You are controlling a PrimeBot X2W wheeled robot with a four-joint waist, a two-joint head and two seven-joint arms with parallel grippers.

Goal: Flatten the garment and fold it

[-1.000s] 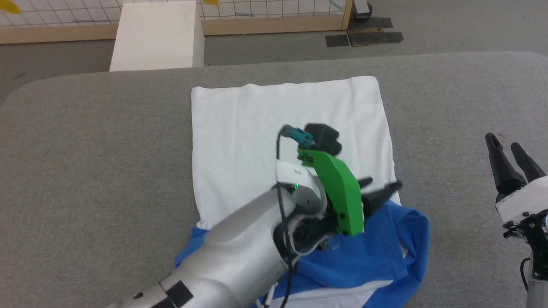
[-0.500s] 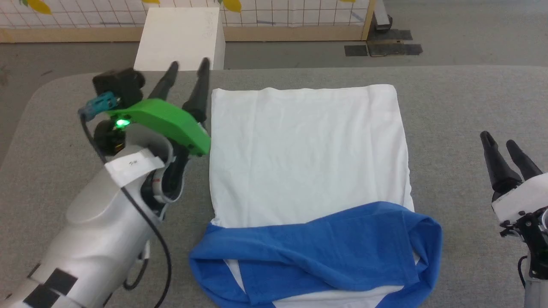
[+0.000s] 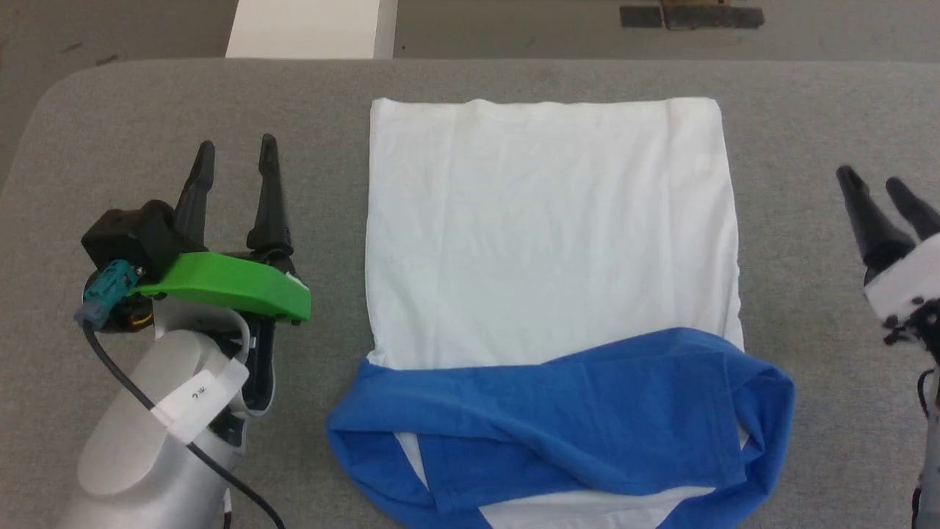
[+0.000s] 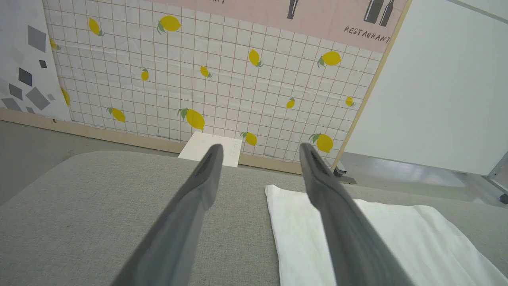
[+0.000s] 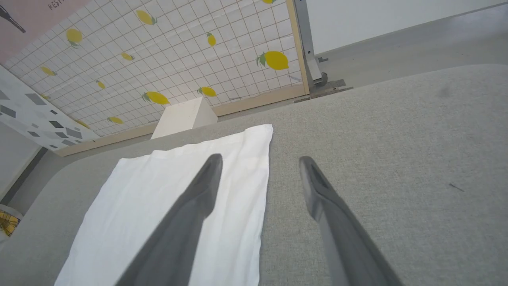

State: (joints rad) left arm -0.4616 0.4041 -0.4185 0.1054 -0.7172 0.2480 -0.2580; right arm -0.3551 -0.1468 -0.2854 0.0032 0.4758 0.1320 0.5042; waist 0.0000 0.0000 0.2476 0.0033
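Garment (image 3: 551, 242) laid out mid-desk, as I see it from the operating station: its white body lies flat and squared to the grey desk (image 3: 147, 110), hem toward the far edge. The blue sleeves (image 3: 587, 433) are drawn in across the near end in a rumpled, overlapping band, with a lip of blue bulging past the right side seam. I have the left pincer (image 3: 236, 144) parked just off the cloth's left edge, fingers pointing away from me and spread wide with nothing between them. Its wrist camera looks along them past the garment's far left corner to a lemon-print screen (image 4: 198, 79) and a white box (image 4: 210, 149) on the floor beyond. The right pincer (image 3: 870, 178) waits near the desk's right side, apart from the cloth, equally wide and empty. Both sit clear, I judge, so that the head camera gets an unblocked look at the lay of the fabric and each arm has its own side within reach. By my reading the flattening is largely done on the white panel, and the sleeves are tucked but untidy. The next move probably calls for a matched pinch at the two far corners, and thin cloth like this may drag or unfold the sleeve layer if lifted unevenly.
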